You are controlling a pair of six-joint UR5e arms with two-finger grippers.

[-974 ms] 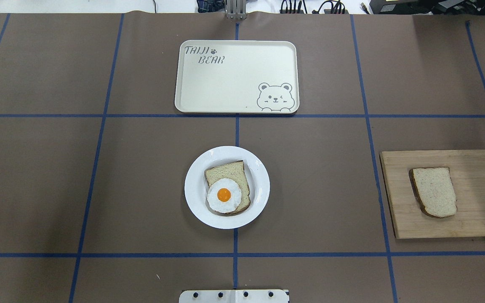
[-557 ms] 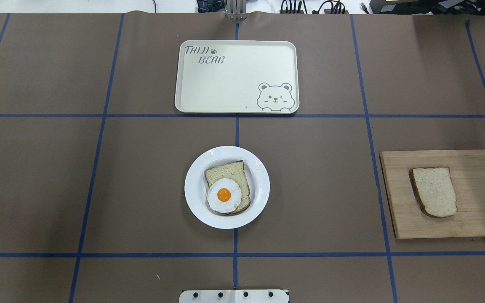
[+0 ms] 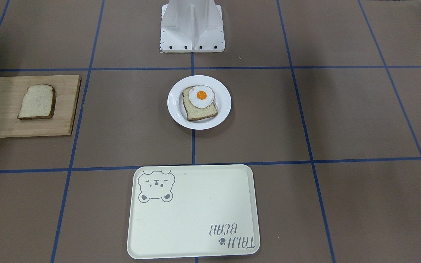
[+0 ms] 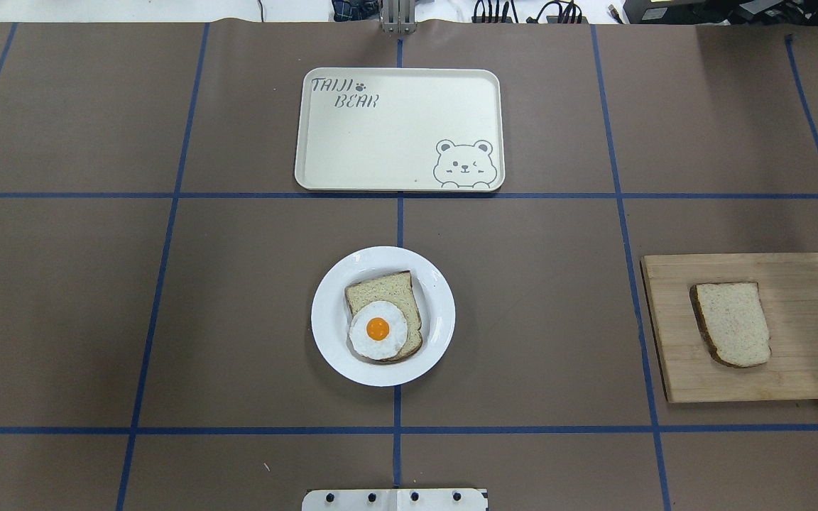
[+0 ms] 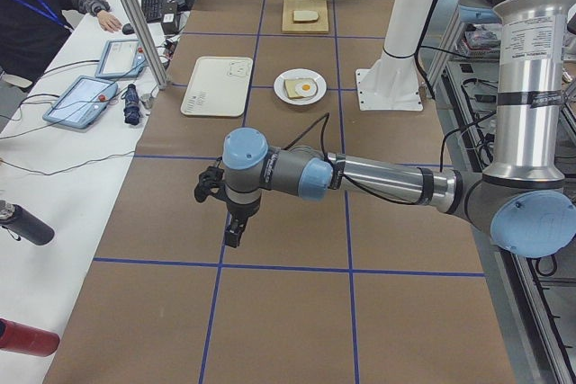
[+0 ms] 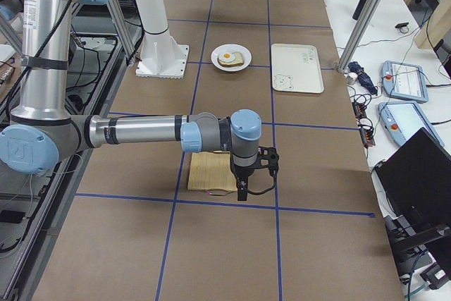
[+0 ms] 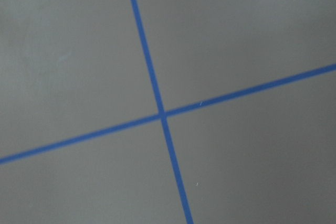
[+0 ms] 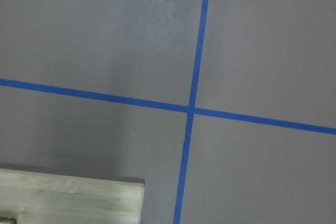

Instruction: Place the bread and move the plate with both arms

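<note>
The plain bread lies flat on a wooden board at the table's right; it also shows in the front view. The white plate sits mid-table and holds a slice topped with a fried egg. Neither gripper shows in the overhead or front view. The left gripper hangs over bare table far to the left of the plate. The right gripper hangs beside the board's outer end; a board corner shows in its wrist view. I cannot tell whether either is open or shut.
A cream tray with a bear drawing lies beyond the plate, across a blue tape line. The white robot base stands in front of the plate. An operator sits at a side bench with tablets.
</note>
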